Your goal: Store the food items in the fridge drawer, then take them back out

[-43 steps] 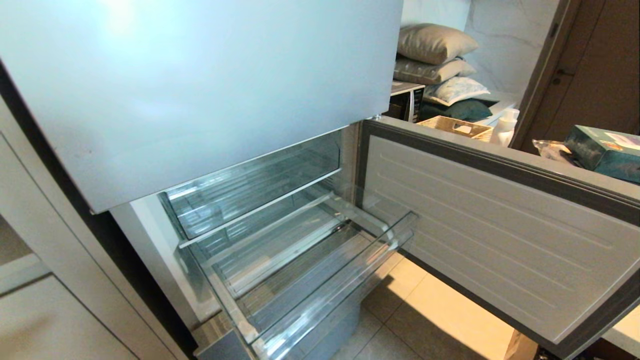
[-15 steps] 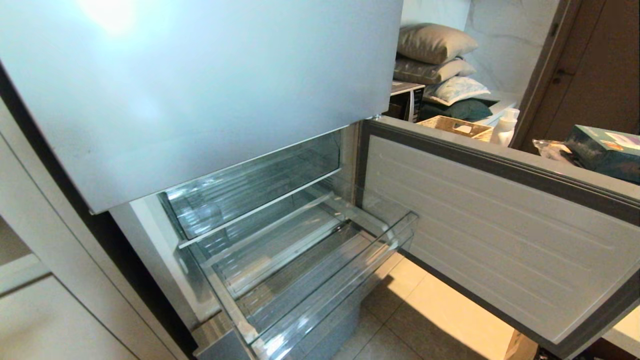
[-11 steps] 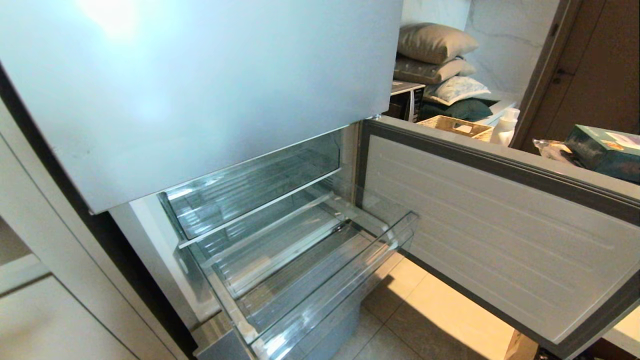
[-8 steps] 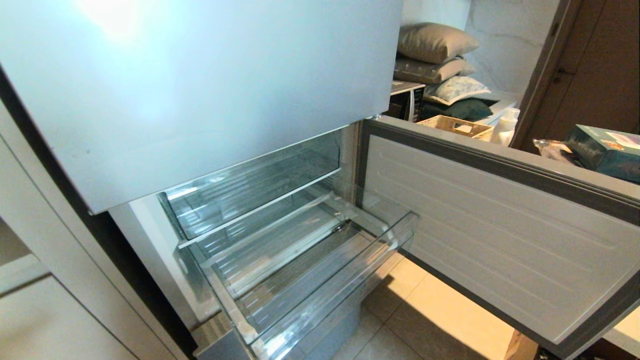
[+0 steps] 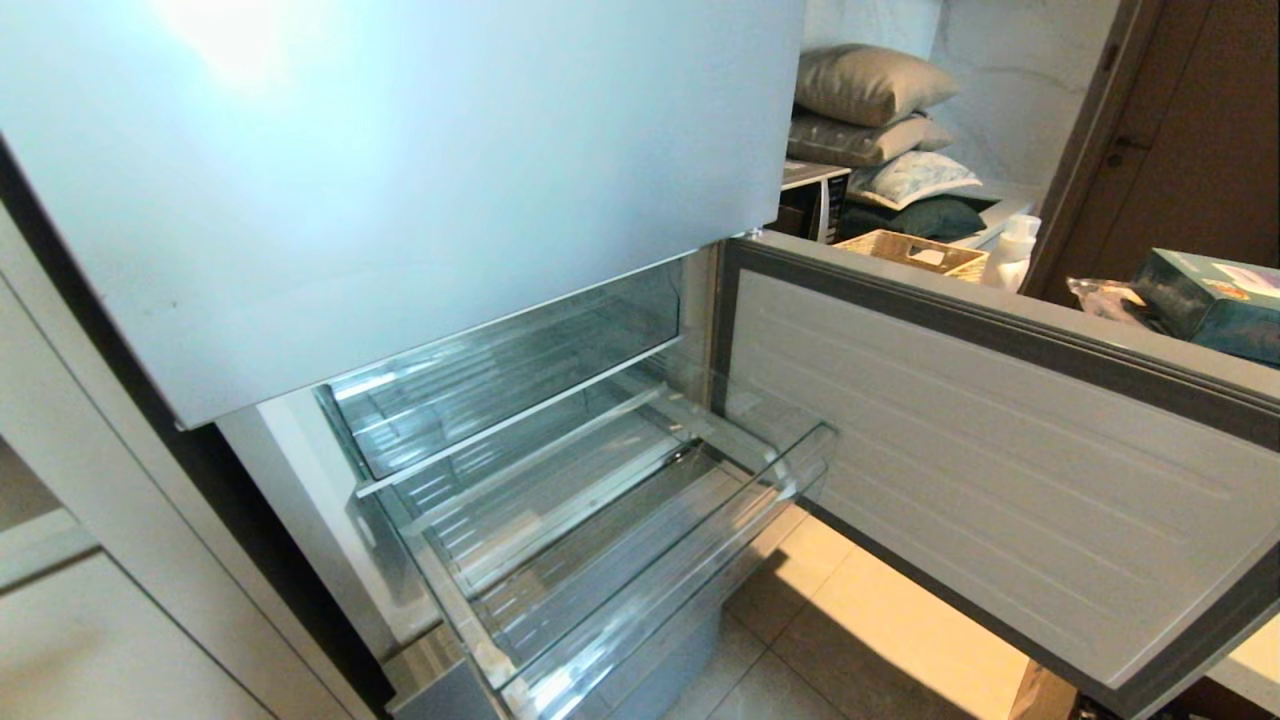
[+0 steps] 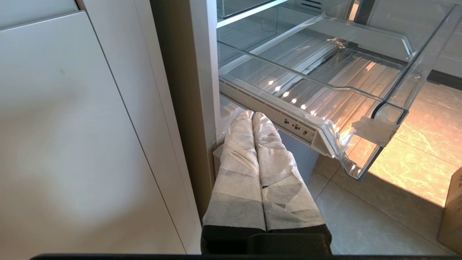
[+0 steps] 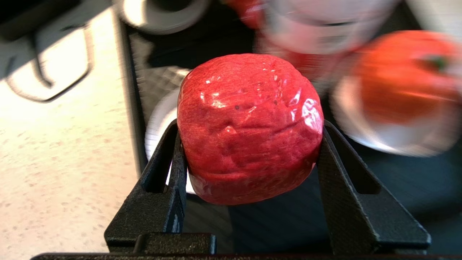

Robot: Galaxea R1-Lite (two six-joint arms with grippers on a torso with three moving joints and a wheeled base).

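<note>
Your right end effector (image 7: 249, 144) is clamped on one fruit (image 7: 249, 126) above the counter (image 7: 54, 151); the other fruit (image 7: 404, 76) sits on its plate. The drawer (image 5: 620, 590) stands open, empty. Taking out has nearly finished. Left end effector (image 6: 254, 117) is together, parked.

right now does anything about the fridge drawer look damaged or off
Yes: the fridge drawer has torn white tape stuck over its front corner, with ragged edges, as if patching a crack. The drawer is pulled out and holds nothing. Otherwise nothing is spilled or askew.
</note>
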